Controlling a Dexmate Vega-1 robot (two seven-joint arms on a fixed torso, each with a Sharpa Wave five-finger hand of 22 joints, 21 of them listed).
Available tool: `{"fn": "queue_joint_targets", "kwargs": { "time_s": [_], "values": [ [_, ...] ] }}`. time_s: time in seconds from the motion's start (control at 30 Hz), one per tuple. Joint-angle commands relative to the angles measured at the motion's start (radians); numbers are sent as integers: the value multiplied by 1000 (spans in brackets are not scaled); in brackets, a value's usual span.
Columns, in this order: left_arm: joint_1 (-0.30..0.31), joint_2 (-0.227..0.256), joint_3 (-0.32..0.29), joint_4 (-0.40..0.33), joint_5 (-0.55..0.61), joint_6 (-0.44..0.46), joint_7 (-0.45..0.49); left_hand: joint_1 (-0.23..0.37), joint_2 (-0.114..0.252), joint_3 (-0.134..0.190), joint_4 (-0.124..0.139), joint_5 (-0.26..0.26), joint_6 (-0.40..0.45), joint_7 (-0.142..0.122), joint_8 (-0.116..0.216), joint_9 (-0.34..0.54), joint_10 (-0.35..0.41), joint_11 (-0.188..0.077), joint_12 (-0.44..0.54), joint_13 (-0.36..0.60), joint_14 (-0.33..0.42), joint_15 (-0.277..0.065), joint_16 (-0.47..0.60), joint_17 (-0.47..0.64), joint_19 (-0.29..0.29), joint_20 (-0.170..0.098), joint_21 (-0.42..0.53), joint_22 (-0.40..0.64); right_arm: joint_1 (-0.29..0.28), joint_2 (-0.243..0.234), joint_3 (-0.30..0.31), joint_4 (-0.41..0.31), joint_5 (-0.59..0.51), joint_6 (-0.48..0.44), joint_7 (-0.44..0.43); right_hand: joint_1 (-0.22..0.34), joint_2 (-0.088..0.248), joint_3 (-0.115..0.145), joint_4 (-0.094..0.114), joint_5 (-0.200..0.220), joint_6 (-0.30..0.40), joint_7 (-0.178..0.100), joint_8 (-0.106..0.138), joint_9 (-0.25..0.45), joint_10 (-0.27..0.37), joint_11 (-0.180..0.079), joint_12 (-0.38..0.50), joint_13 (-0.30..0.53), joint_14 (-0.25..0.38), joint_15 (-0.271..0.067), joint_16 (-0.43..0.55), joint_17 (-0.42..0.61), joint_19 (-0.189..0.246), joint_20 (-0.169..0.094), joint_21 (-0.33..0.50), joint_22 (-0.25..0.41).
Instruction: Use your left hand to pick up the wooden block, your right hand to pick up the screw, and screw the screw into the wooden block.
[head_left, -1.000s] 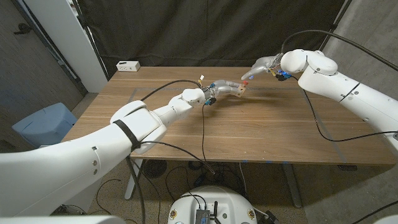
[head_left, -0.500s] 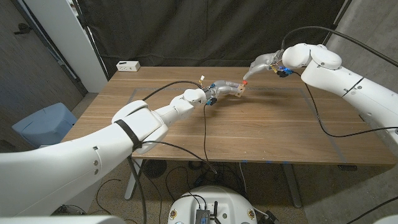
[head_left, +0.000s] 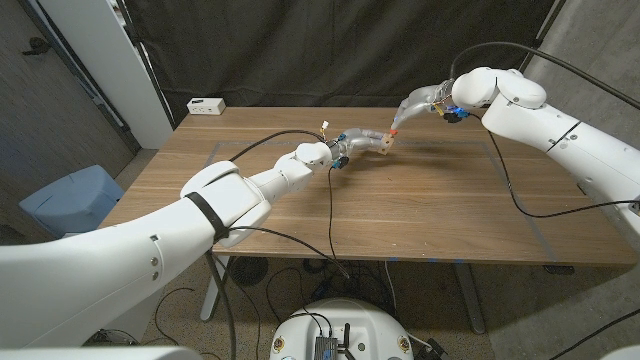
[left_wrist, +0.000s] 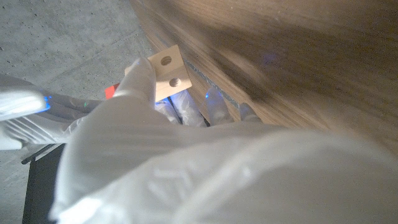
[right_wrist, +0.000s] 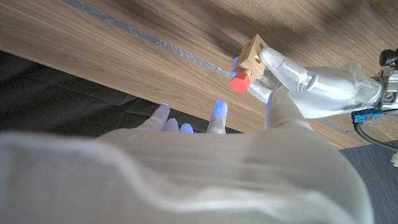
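Left hand (head_left: 352, 143), sheathed in clear plastic, grips a small pale wooden block (head_left: 384, 146) and holds it raised above the brown wooden desk (head_left: 420, 210), toward its far side. In the left wrist view two round holes show in one face of the block (left_wrist: 166, 71). A red-headed screw (right_wrist: 240, 82) sits against the block (right_wrist: 252, 56), its head outward. Right hand (head_left: 415, 107) hovers just beside the screw (head_left: 394, 130), fingers (right_wrist: 217, 114) spread, holding nothing. A small white box (head_left: 206, 105) rests at the desk's far left corner.
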Motion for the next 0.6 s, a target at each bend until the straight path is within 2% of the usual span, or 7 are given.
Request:
{"fn": "queue_joint_targets", "kwargs": {
  "time_s": [0.03,0.2,0.6],
  "values": [
    [8,0,-3,1,-6,-26,5,-2,0,3,2,1,14,0,8,2,8,-1,3,-1,7,-70,3,6,-1,-5,5,3,6,14,-8,24,-10,-10,-9,24,2,15,1,5,8,-22,-2,1,-2,-14,9,3,-6,-5,8,2,9,-5,9,3],
    [9,0,-6,1,-7,-36,4,-3,1,3,3,1,18,-1,9,2,9,-1,3,-1,8,-73,4,6,0,-7,6,3,3,16,-4,31,-4,-14,-19,42,1,24,0,3,18,-47,-4,-1,5,-29,13,2,2,-11,12,2,16,-6,11,2],
    [17,-2,-14,0,-11,-54,1,-4,2,3,4,-1,23,-4,10,2,10,-1,4,-1,8,-75,5,8,4,-13,8,3,-5,-2,7,23,13,-13,-26,71,1,38,-2,-2,40,-72,-4,-3,12,-43,18,1,12,-17,16,1,25,-10,13,2]
  ]
}}
